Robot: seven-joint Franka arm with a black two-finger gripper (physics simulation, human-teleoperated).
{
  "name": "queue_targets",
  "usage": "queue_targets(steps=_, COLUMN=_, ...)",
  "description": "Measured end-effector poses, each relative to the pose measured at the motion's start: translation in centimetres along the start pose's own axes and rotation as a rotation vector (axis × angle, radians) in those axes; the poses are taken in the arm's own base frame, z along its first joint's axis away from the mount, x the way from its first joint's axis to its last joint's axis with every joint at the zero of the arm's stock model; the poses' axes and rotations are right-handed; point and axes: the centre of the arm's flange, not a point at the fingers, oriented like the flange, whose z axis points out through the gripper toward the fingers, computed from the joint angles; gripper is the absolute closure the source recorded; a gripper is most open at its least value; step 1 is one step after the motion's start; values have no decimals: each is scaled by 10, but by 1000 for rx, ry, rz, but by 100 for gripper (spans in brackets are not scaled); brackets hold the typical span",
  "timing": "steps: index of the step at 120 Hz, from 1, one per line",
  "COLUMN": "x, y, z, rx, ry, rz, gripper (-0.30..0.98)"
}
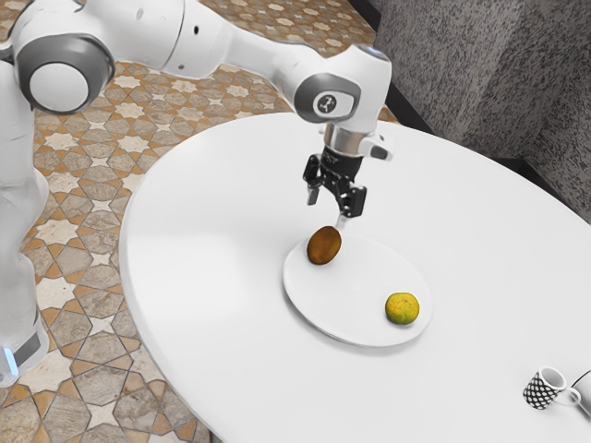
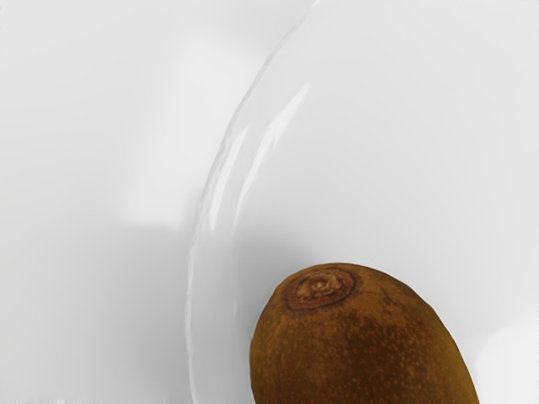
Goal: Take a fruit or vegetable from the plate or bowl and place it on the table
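My gripper hangs over the plate's edge in the exterior view, open, its fingertips a little above the brown kiwi. The kiwi rests on the white plate, close to the rim. A yellow-green citrus fruit sits on the same plate toward the exterior view's right, apart from the kiwi. From the wrist view, the kiwi is large and close under the hand, its stem end showing, just inside the curved plate rim.
The plate stands on a round white table. A black-and-white patterned mug is near the exterior view's lower right, beside a partly visible grey-white object. A dark textured wall rises behind the table.
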Motion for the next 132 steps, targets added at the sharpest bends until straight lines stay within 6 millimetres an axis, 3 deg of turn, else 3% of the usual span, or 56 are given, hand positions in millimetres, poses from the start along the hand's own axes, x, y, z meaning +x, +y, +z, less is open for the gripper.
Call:
queue_targets(steps=60, x=-4, y=24, z=23, rx=13, ry=-30, rz=-53, gripper=0)
queue_targets(steps=132, x=2, y=26, z=62, rx=16, ry=-90, rz=-120, gripper=3)
